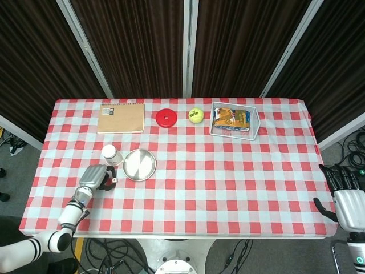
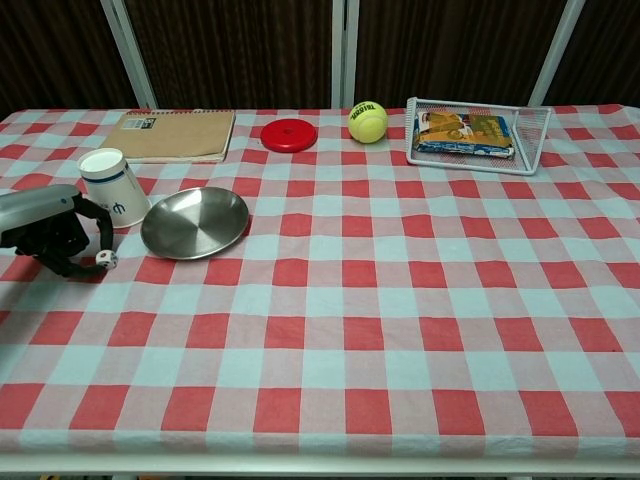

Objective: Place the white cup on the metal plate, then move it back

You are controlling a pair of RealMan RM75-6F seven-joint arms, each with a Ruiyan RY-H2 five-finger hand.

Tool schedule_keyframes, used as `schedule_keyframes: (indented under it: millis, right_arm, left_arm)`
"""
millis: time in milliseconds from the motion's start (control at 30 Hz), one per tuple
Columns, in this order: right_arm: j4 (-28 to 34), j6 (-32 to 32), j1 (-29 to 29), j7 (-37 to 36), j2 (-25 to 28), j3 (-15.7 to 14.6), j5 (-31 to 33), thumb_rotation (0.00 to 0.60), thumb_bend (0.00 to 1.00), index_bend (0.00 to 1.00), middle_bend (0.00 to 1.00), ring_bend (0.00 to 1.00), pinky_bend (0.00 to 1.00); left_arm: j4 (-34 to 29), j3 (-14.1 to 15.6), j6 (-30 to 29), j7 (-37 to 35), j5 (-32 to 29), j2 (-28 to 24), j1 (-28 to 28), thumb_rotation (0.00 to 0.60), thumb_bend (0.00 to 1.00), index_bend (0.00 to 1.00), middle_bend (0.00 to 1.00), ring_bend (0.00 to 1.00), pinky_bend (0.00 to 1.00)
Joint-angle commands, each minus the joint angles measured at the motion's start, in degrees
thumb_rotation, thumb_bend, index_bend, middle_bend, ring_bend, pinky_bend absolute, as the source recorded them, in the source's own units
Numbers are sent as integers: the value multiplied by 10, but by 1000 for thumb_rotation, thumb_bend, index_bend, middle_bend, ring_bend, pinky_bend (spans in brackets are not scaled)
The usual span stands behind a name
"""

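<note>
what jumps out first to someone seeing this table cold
The red-and-white checked tablecloth dominates. At its left sit a shiny metal plate and, just left of it, an upside-down white cup, with the left robot hand low beside the cup. Along the far edge, a yellow tennis ball stands out.

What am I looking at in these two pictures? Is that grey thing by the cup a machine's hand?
Yes. It is a two-armed robot at a table, steered by a person. One picture looks down from its head, the other looks forward from its chest. The grey left hand hangs close to the white cup, fingers curled, holding a small white object. The right hand waits off the table's right edge, fingers apart, empty. On the checked table the cup stands upside down beside the metal plate, not on it. Further back lie a notebook, a red disc, a tennis ball and a wire basket with a packet inside.
</note>
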State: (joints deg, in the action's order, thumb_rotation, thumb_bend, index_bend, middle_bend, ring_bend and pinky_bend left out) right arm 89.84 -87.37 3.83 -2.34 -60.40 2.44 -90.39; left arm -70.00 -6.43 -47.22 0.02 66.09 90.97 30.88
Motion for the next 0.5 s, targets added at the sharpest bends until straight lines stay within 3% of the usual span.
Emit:
schedule_keyframes:
  millis: [33, 300, 500]
  right_arm:
    - [-1, -1, -1, -1, -1, -1, 0, 600, 221, 0, 161, 0, 61]
    - [-4, -3, -3, -2, -5, -1, 0, 600, 221, 0, 163, 0, 61]
    - [-6, -2, -2, -6, -3, -1, 1, 600, 221, 0, 163, 0, 61]
  left_arm:
    - [-12, 0, -3, -9, 6, -5, -1, 600, 328, 548, 904, 908, 874]
    - [-59, -18, -8, -49, 27, -22, 10, 600, 362, 560, 904, 908, 874]
    - [-52, -44, 20, -2, -16, -9, 50, 600, 358, 550, 897, 906, 873]
